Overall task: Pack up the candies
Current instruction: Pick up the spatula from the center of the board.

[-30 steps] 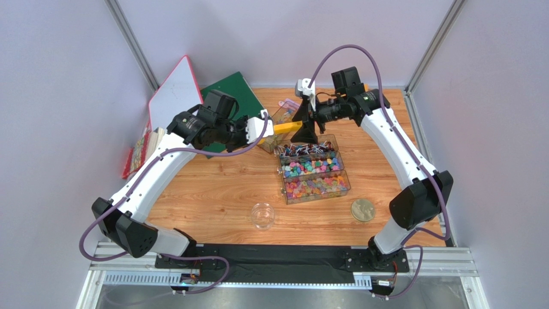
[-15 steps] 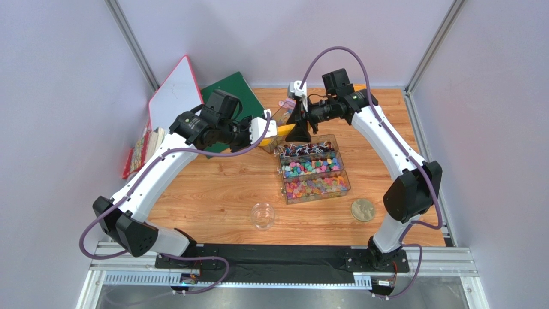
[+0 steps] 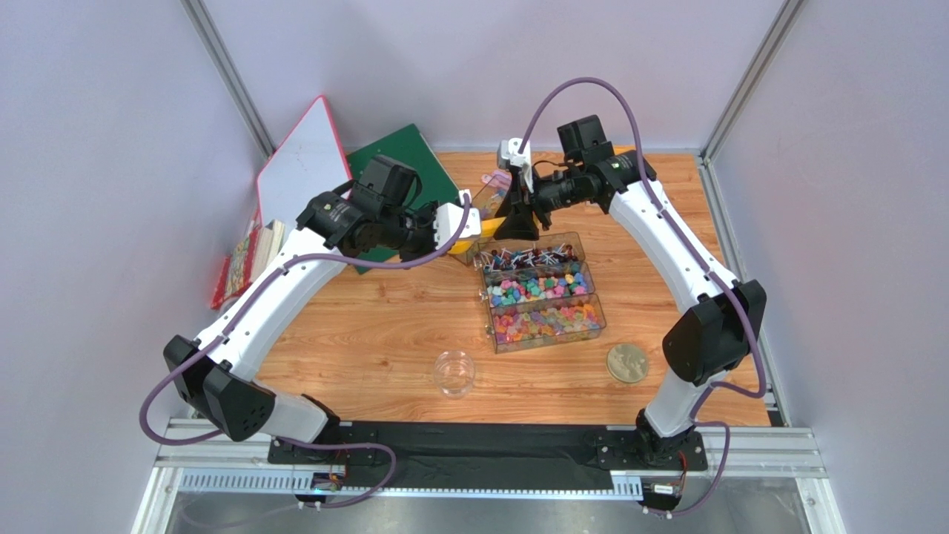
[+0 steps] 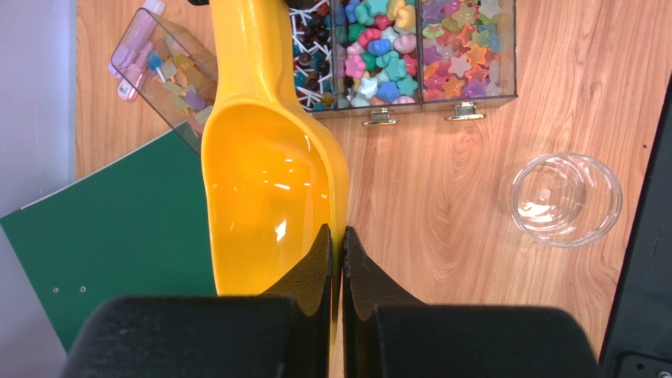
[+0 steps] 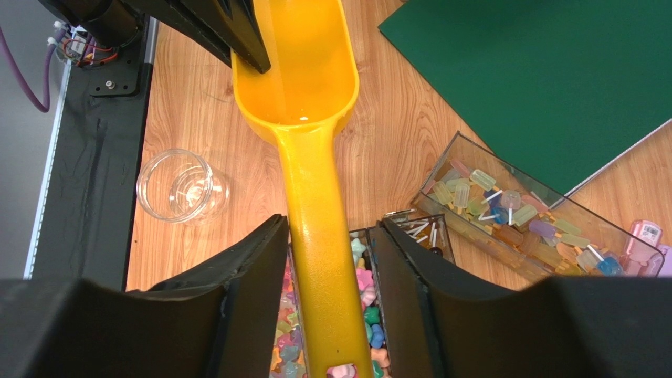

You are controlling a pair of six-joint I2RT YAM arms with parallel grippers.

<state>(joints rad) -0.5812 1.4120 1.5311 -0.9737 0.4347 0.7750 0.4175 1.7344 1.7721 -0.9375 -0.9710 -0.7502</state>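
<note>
While both arms reach toward the back of the table [image 3: 368, 334], they meet at a yellow scoop [image 4: 268, 173]. The left gripper [image 4: 337, 236] has its two fingers pressed close together on the rim of the scoop's bowl. Only the thin yellow edge is between them. The right gripper [image 5: 327, 228] is at the other end, with one finger on each side of the handle. Its fingers are set wider than the handle. One looks to touch it, and there is a gap by the other. Inside the bowl only shiny yellow plastic shows.

The candies [image 4: 394, 39] lie in a clear box [image 3: 543, 295] with three parts, in the middle of the table. The far part has dark ones with white sticks. The middle part has pink, blue and green ones. The near part has orange, pink and yellow stars. From the right wrist, the handle crosses over this box.

Behind it, a second box [image 5: 513, 213] holds flat pale sweets on sticks, just beside a green board [image 5: 552, 71]. A glass jar [image 3: 453, 372] stands open near the arm bases, apart from the candies. A gold lid [image 3: 627, 362] lies on the wood to its right.
</note>
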